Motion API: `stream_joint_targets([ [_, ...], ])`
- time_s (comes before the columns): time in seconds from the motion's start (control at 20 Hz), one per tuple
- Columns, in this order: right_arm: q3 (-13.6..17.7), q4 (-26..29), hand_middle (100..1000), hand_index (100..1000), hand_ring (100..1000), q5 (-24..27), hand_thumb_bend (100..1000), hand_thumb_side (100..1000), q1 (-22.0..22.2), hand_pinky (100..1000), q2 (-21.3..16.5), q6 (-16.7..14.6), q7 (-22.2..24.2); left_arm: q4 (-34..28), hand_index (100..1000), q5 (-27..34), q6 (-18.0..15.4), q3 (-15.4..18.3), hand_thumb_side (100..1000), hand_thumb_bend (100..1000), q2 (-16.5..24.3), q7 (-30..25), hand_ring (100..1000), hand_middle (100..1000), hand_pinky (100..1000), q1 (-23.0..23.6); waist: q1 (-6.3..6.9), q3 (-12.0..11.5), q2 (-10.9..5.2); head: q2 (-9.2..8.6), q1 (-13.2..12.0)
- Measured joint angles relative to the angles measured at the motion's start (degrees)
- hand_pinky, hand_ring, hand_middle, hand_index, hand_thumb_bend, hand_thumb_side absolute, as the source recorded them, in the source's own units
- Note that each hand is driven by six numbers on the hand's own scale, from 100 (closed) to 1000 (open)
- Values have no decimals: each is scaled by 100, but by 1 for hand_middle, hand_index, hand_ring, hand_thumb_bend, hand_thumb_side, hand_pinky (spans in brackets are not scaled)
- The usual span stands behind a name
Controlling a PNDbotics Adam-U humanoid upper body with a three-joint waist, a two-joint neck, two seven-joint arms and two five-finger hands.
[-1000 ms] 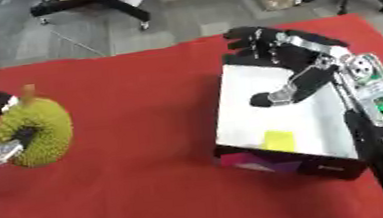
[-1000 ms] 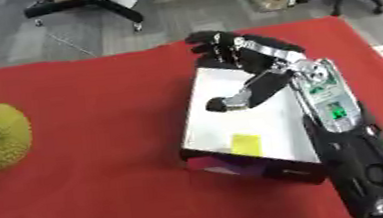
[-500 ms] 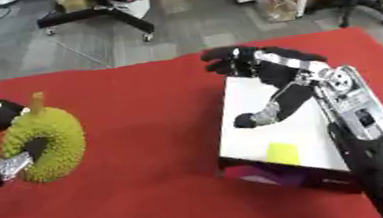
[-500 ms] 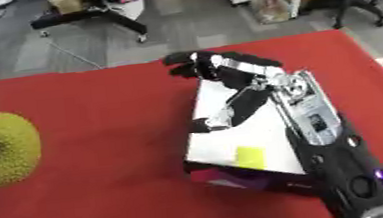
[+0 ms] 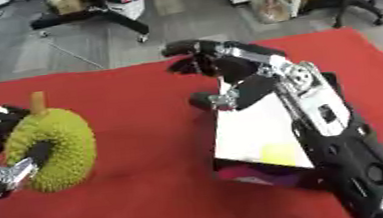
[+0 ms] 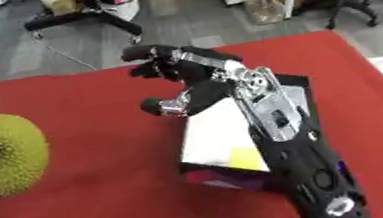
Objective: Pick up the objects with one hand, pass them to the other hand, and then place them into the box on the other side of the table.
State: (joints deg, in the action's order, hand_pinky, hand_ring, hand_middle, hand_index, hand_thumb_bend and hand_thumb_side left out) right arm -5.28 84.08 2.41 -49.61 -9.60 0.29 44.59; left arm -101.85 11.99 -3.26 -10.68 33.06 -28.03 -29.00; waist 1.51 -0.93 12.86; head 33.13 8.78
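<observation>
Counter (image 5: 142, 110) w/ red cloth fills most of the view, far edge running approx 9 to 2 o'clock, grey floor beyond. At 9 o'clock a spiky green fruit (image 5: 54, 147) w/ tan stem pointing up; whether it sits on the cloth can't be told. At approx 4 o'clock a shallow box (image 5: 264, 141) lies on the cloth, white inside w/ a yellow patch, dark near side w/ pink/purple print. Fruit & box well apart, bare red cloth between.
</observation>
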Motion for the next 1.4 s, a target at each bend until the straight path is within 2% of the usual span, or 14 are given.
stream_joint_targets([
  [0.05, -18, -2, 1000, 1000, 972, 17, 361, 257, -30, 1000, 25, 68, 67, 1, 309, -14, -19, -13, 270, 100, -67, 13, 594, 445, 776, -29, 0, -14, 0, -1, 3],
  [0.25, -79, -6, 1000, 1000, 980, 134, 373, 263, -163, 1000, 103, 273, 272, 32, 312, -195, -170, -16, 264, 100, -320, 122, 596, 447, 765, -152, 0, -39, 0, -71, -14],
  [0.45, -139, -4, 1000, 1000, 984, 253, 420, 253, -248, 1000, 130, 420, 447, 34, 316, -690, -546, -15, 247, 100, -459, 396, 599, 448, 758, -319, 0, -56, 0, -155, -62],
  [0.75, -268, 2, 1000, 1000, 988, 405, 422, 278, -361, 1000, 136, 481, 687, 64, 311, -1389, -1118, -70, 253, 100, -569, 906, 595, 442, 764, -433, 1, -56, 0, -210, -62],
  [1.0, -404, -3, 1000, 1000, 1000, 394, 411, 291, -432, 1000, 202, 527, 731, 379, 306, -1351, -1157, -156, 271, 100, -865, 996, 589, 434, 770, -538, 2, -122, 1, -235, -1],
  [1.4, -287, -211, 1000, 1000, 1000, -36, 410, 323, -432, 1000, 390, 505, 715, 781, 302, -1003, -1035, -189, 279, 100, -1411, 1008, 586, 428, 748, -732, 6, -208, 2, -282, 190],
])
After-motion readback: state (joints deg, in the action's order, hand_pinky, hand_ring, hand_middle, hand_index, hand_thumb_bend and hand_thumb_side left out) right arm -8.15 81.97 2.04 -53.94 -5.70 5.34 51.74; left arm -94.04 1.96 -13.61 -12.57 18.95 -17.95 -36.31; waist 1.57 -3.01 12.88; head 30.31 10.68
